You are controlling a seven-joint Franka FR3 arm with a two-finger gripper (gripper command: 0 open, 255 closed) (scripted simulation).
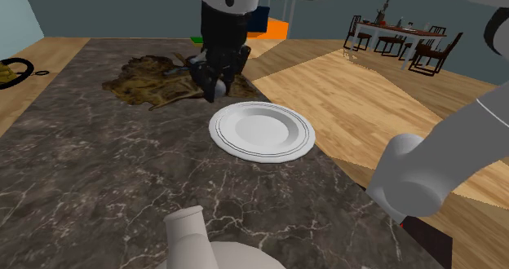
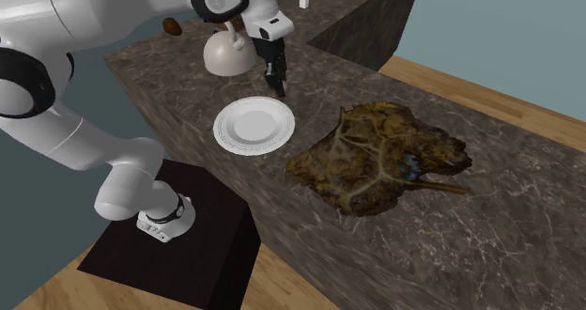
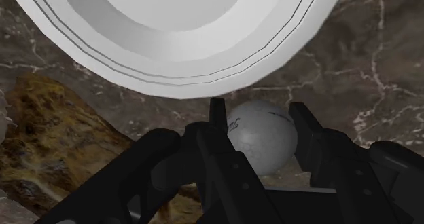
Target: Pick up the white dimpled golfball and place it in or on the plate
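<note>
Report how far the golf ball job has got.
Done: the grasp looks made. The tool has its fingers pressed on both sides of the white golf ball. In hand: the ball sits in that grip beside the plate, low over the dark marble counter; whether it is lifted clear is hard to tell. Left: carry it over the plate and release it.

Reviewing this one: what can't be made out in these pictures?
1. Wrist view: the black print on the golf ball is partly covered by a finger of the end effector, so it is unreadable.
2. Wrist view: the plate is cut off by the picture's edge.
3. Shoulder view: the white spouted vessel is cut off by the bottom edge.
</note>
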